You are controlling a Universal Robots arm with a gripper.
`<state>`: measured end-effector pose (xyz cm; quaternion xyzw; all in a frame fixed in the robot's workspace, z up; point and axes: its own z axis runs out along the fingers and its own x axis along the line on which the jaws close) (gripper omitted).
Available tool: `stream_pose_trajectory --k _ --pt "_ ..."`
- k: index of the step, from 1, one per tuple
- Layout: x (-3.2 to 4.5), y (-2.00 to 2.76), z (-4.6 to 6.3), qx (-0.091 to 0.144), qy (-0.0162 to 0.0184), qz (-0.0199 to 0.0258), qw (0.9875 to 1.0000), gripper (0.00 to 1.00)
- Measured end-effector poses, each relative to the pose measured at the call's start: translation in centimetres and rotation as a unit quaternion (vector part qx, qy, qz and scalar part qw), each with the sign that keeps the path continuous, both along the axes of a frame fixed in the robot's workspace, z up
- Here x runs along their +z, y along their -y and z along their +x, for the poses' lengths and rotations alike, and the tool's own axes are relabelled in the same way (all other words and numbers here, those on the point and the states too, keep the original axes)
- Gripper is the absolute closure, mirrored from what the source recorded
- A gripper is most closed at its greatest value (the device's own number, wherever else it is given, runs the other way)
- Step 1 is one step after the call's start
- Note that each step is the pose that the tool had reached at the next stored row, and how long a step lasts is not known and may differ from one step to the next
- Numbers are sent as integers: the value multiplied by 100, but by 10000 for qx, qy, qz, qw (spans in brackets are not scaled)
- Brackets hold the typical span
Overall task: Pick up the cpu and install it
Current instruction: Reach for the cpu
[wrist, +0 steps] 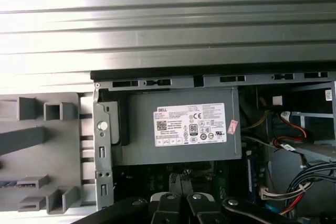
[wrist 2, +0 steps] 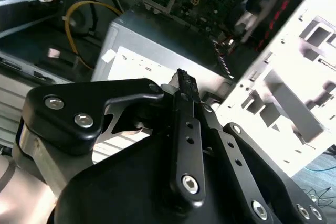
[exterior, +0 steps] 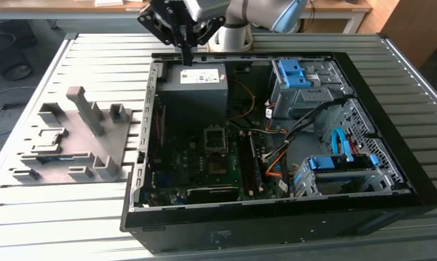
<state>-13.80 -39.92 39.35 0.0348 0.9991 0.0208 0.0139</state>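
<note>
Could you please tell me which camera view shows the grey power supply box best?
The first wrist view: the power supply box faces the camera, its whole labelled side visible. The exterior view shows it smaller, beneath the gripper. The second wrist view shows part of it behind the gripper.

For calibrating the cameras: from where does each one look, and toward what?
Exterior view: off the arm, high, looking down into the open computer case on the slatted table; arm and hand show.
First wrist view: on the arm, looking down onto the power supply; the hand shows.
Second wrist view: on the arm, behind the hand, facing the power supply.
Shared by all: power supply and hand.
</note>
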Motion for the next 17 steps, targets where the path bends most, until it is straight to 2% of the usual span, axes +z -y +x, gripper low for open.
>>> stream_pose_trajectory --k 9,17 --pt "1 0 -407 1 26 -1 10000 90" --pt "0 0 -758 0 66 0 10000 90"
